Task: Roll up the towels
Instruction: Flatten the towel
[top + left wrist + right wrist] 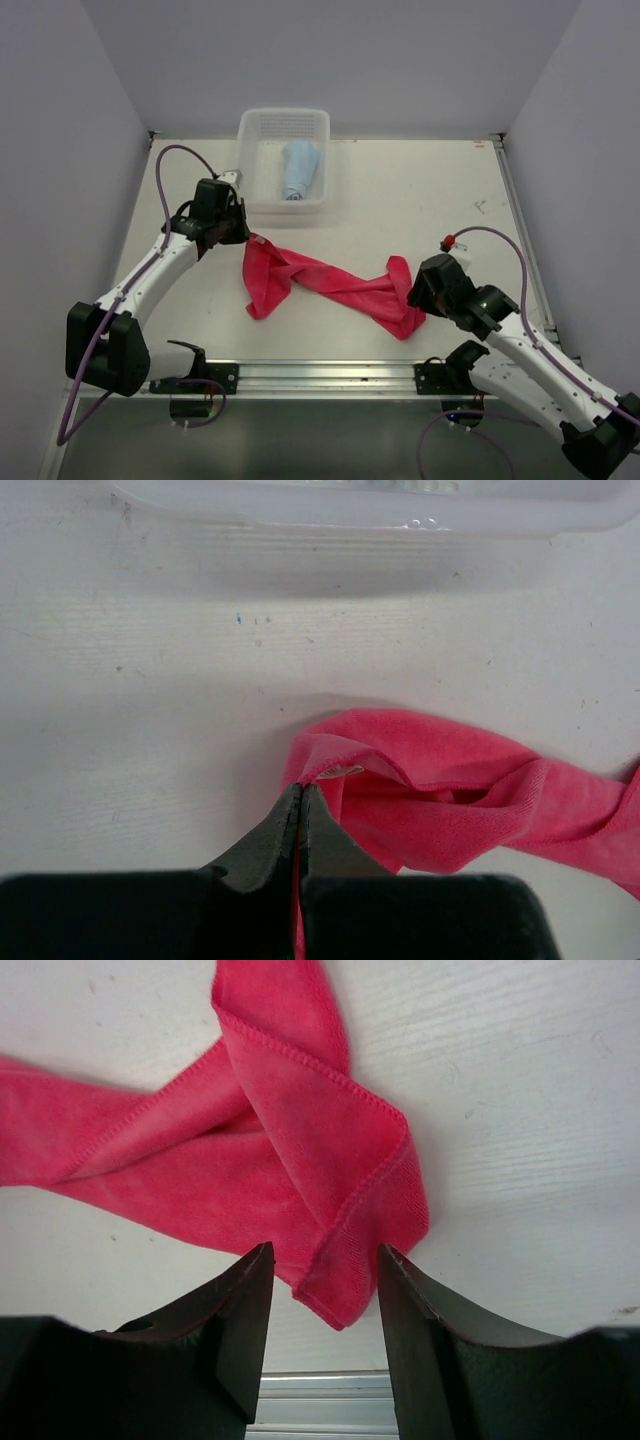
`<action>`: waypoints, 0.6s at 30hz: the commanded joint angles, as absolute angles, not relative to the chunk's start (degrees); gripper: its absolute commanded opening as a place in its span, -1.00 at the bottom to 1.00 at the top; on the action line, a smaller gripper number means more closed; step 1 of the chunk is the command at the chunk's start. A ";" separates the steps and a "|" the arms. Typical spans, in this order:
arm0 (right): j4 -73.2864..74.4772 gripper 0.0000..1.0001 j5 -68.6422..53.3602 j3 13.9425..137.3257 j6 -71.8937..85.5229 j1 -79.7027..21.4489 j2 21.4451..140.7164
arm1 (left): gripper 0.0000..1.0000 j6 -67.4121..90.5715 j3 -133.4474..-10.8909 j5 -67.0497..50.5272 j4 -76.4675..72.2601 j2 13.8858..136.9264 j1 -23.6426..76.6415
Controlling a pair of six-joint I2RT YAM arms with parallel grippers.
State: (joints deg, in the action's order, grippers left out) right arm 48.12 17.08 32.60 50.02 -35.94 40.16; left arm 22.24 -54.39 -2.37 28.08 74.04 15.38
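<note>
Pink-red towel (330, 285) lies twisted on the counter (420, 200); left gripper (300, 792) pinches its 10 o'clock end; right gripper (325, 1252) stands parted around its 4 o'clock corner; blue towel (299, 168) sits in the basket (256, 125), 12 o'clock.

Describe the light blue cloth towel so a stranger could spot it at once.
Look to the far edge of the white table, where a white plastic mesh basket sits left of centre. The light blue cloth towel lies inside it, bundled lengthwise. Unlike the bright pink-red cloth towel sprawled twisted on the open tabletop, it is pale, compact and contained.
</note>
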 commanded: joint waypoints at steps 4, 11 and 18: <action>40.71 0.02 22.59 43.67 44.05 -35.77 53.39 | -1.00 18.90 -54.05 -6.94 24.70 74.44 14.85; 34.11 -0.03 23.72 50.97 38.06 -35.86 73.90 | -1.00 17.49 -53.26 -7.38 23.55 74.44 14.94; 29.63 -0.03 25.22 54.05 34.54 -34.98 85.67 | -1.00 16.79 -51.86 -7.12 22.85 74.27 14.85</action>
